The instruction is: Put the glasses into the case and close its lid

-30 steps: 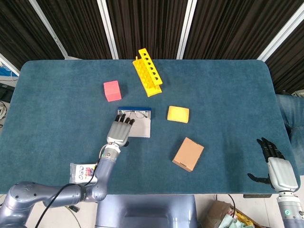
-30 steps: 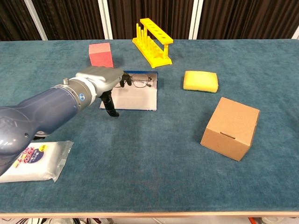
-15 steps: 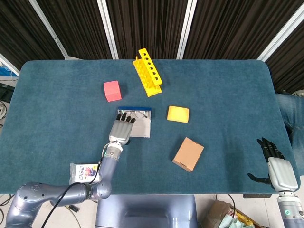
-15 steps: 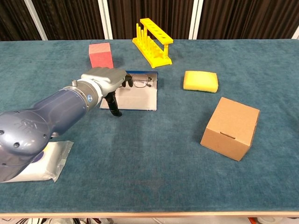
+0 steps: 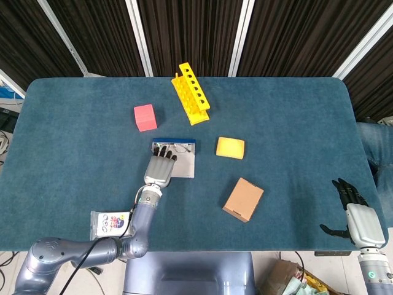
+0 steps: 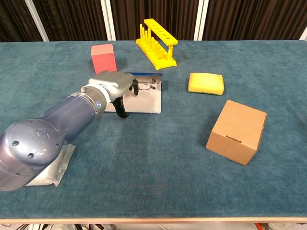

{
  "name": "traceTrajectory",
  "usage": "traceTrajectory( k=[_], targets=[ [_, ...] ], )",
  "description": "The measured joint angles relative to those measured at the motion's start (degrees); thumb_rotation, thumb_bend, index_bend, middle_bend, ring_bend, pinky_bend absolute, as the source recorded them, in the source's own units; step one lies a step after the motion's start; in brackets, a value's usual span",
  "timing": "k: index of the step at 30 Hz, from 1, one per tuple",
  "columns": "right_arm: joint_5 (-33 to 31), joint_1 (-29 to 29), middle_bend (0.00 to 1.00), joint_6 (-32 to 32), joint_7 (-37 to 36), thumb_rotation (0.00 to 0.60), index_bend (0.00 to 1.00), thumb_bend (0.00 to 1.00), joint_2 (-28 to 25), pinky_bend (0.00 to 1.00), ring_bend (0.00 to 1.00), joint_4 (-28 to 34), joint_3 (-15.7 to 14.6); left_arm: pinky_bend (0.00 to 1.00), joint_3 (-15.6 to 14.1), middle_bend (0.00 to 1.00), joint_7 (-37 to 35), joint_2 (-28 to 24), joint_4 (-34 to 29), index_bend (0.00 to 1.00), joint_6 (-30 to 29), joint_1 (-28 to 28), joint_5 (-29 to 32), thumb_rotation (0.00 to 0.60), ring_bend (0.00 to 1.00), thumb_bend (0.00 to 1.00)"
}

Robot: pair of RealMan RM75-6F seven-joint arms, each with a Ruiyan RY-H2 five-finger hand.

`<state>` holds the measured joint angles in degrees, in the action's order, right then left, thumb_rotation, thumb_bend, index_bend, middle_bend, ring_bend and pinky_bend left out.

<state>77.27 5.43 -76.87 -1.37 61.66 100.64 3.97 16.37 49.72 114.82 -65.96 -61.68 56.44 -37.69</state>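
Near the centre of the head view, the left hand (image 5: 161, 168) lay over the open case (image 5: 178, 158), its fingers (image 6: 135, 88) reaching the glasses (image 6: 147, 84) at the case's far, blue-edged end; whether it gripped them could not be told. At the lower right edge, the right hand (image 5: 358, 216) hung empty with fingers spread, off the table (image 5: 295, 117).

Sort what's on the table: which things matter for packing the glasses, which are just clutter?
For the job: glasses, open case, left hand over the case.
Clutter: red block, yellow rack, sponge, cardboard box, packet.
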Motion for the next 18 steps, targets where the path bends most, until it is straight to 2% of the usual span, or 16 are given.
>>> traceTrajectory(
  k=[18],
  targets=[
    [-0.1, 0.1, 0.00, 0.2, 0.1, 0.600, 0.00, 0.00, -0.1, 0.18, 0.00, 0.0, 0.0, 0.10, 1.0, 0.21, 0.4, 1.9, 1.8, 0.33, -0.6, -0.3, -1.0, 0.600, 0.05, 0.22]
  ],
)
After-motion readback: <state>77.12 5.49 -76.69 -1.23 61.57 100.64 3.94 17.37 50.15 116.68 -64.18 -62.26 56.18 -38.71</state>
